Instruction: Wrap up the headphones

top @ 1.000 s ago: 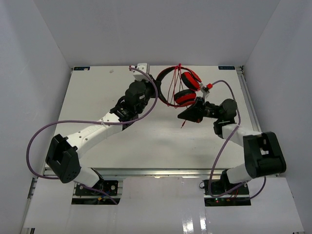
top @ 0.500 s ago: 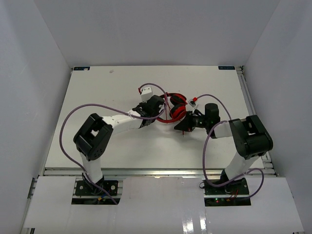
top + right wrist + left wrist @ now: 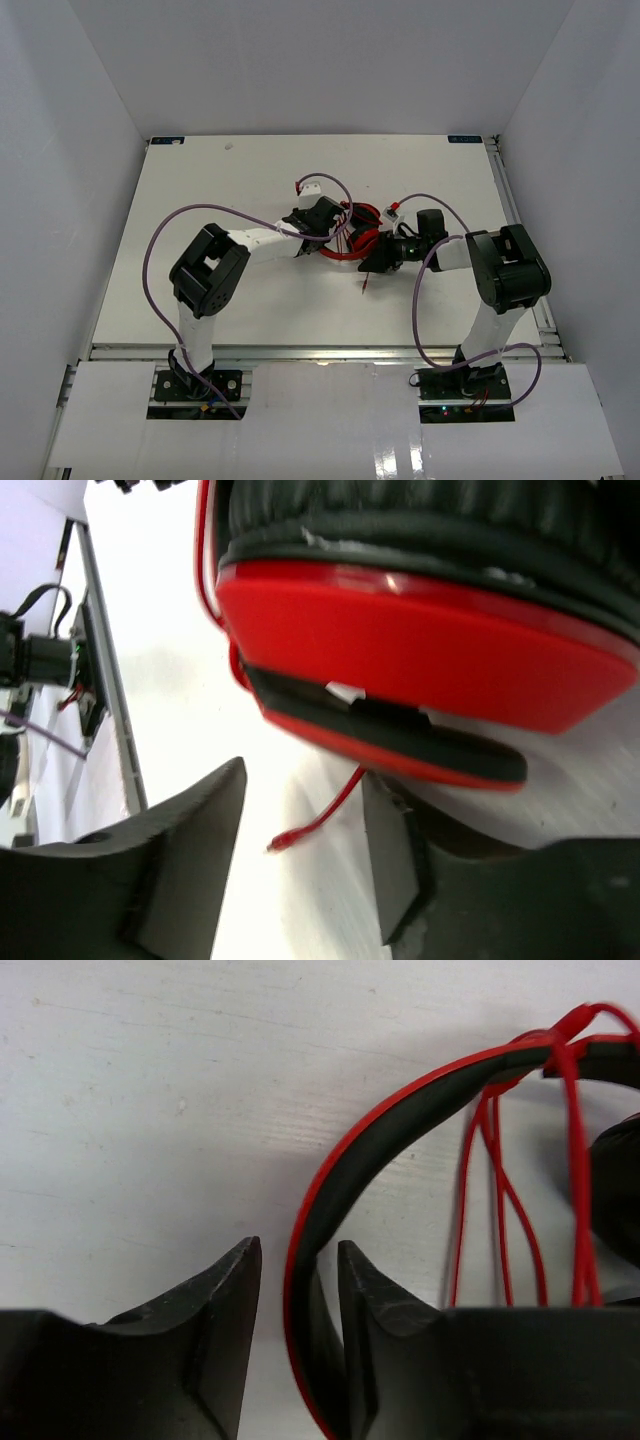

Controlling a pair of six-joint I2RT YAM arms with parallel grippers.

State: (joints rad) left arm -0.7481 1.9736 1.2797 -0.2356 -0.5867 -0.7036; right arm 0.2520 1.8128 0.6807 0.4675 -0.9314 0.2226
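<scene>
The red headphones lie on the white table between my two grippers. In the left wrist view the black-lined headband passes between the jaws of my left gripper. It lies close to the right finger, with a gap to the left one, so the jaws are open. The thin red cable hangs in loops from the band. My right gripper is open just under a red ear cup. The cable's loose end lies free between its fingers.
Thick purple robot cables loop beside both arms, one near the right arm. White walls enclose the table on three sides, and its metal rail runs along the near edge.
Both arms brought the headphones almost straight down. Both grippers, shut before, have opened and let go of the band and the cable.
</scene>
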